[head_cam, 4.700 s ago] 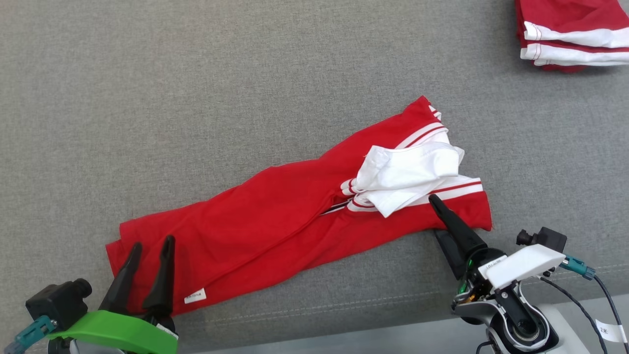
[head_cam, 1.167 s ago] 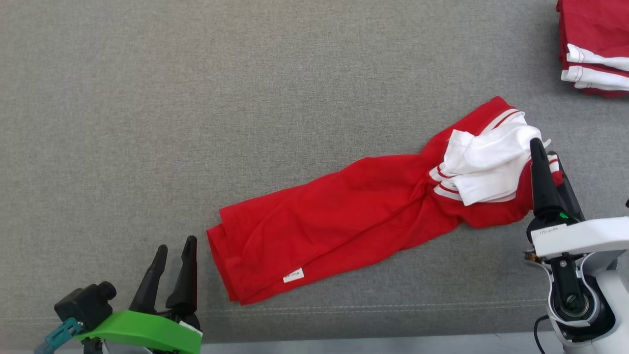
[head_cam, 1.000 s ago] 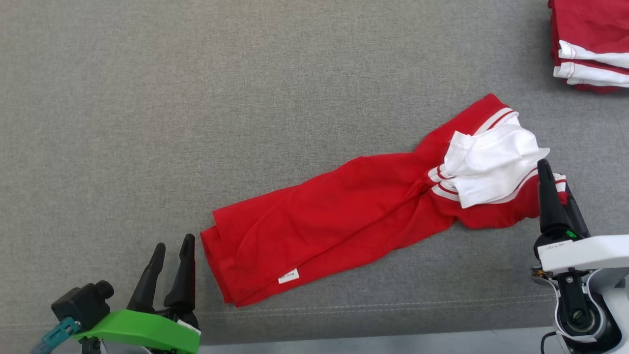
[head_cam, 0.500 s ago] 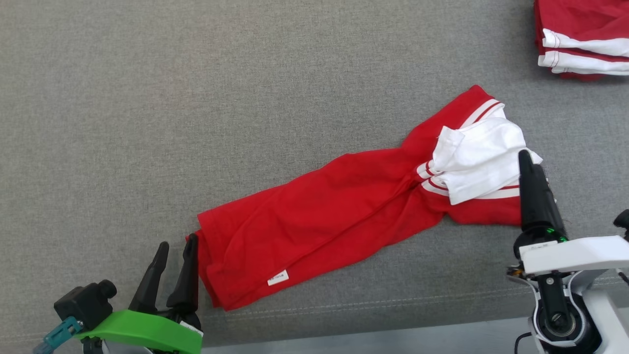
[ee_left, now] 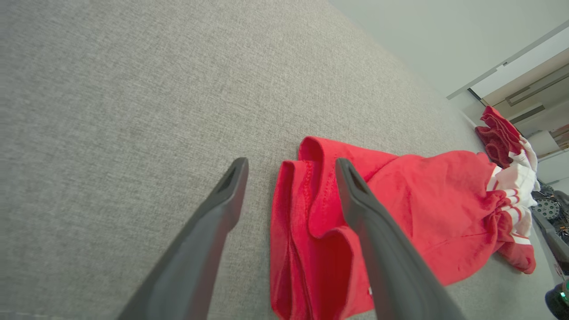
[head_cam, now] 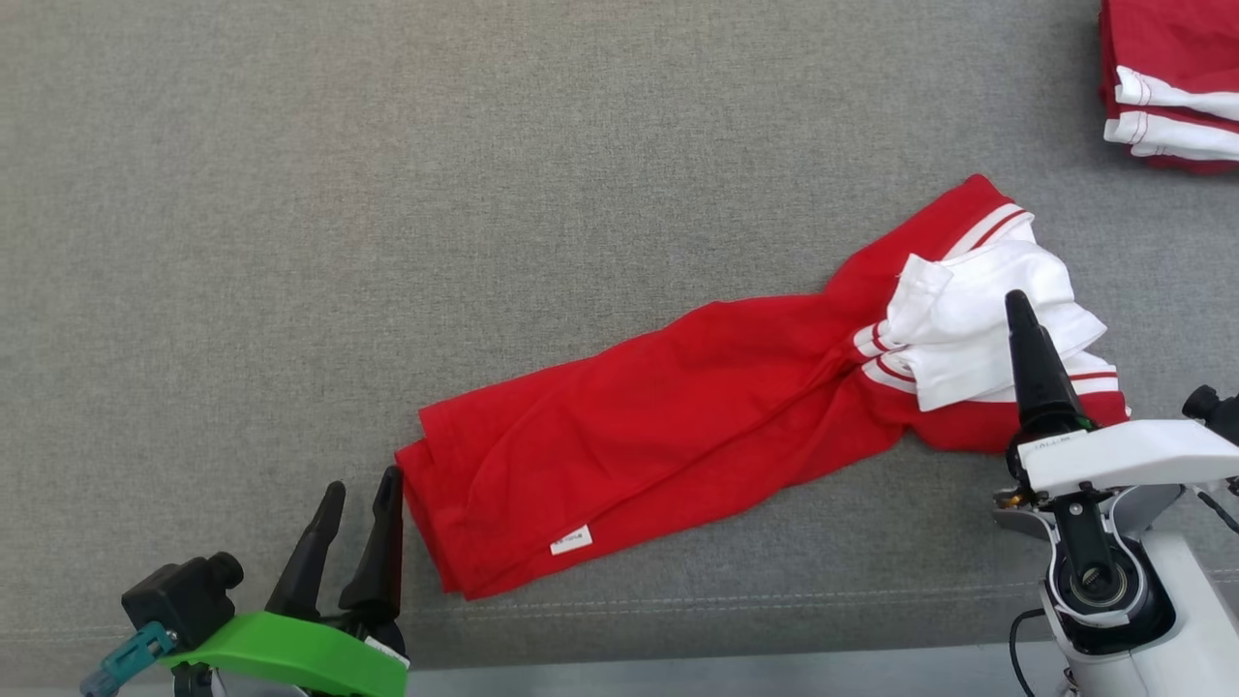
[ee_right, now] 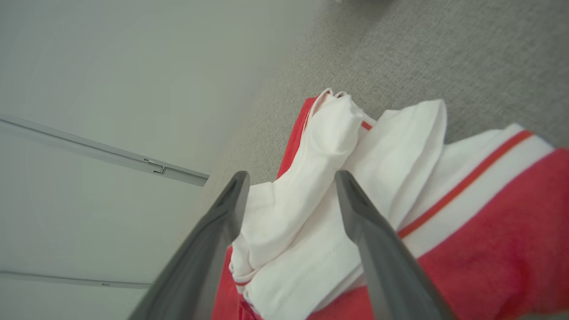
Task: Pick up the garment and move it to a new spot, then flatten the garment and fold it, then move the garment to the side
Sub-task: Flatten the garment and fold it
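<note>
Head view: garment [head_cam: 678,416] lies stretched across grey fabric surface [head_cam: 387,194].

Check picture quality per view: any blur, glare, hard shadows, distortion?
Head view: even light, sharp, no glare, garment casts barely a shadow. Left wrist view: wide-angle stretch, left gripper soft near the bottom edge. Right wrist view: softest; right gripper and the garment's near red edge out of focus.

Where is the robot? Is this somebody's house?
Hard to say; it looks like an indoor clothes-folding practice spot: a wide grey cloth-covered surface, one red garment lying on it, and a stack of folded red-and-white clothes in the far corner.
</note>
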{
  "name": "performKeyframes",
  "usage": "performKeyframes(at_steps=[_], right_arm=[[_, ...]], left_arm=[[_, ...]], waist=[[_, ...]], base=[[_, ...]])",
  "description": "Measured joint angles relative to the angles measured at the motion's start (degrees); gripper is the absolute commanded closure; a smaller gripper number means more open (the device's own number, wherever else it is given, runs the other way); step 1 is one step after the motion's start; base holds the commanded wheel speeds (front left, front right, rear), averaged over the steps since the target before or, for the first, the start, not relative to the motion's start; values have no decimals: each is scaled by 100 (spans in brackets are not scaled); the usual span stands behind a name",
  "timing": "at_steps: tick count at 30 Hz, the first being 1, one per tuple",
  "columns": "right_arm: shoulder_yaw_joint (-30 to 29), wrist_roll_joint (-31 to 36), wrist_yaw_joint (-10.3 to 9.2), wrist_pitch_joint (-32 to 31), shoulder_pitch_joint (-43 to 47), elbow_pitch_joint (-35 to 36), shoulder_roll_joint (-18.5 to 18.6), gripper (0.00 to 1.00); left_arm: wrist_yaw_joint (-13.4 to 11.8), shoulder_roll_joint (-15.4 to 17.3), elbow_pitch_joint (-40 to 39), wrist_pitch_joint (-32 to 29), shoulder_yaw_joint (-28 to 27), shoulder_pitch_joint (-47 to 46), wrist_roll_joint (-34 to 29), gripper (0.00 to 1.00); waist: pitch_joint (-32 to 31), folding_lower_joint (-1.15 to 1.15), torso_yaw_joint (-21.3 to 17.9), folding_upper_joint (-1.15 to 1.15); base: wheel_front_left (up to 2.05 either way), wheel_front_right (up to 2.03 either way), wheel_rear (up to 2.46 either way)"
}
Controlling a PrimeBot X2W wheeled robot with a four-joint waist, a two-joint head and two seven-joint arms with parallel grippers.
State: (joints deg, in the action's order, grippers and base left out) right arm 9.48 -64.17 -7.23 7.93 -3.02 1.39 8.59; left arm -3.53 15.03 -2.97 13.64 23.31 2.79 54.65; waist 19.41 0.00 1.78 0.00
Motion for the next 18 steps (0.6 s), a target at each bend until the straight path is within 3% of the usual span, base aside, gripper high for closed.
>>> performKeyframes(at_steps=[14,16,17,18], right_arm=[[-187,-149,0,-152,-440,-688,-92,0],[-186,-149,0,-162,-507,-756,-103,29],[-186,-149,0,-168,-526,-788,-103,51],[-186,-149,0,-168,-526,-788,-103,64]], left_arm=[[0,-24,29,1,-33,-3,1,0],[0,-29,29,1,-32,-3,0,0],[0,-31,29,1,-32,-3,1,0],[0,-31,29,1,-32,-3,1,0]], waist=[[15,0,135,0],[21,0,137,0],[25,0,140,0],[25,0,140,0]], base=[[0,0,0],[0,0,0],[0,0,0],[0,0,0]])
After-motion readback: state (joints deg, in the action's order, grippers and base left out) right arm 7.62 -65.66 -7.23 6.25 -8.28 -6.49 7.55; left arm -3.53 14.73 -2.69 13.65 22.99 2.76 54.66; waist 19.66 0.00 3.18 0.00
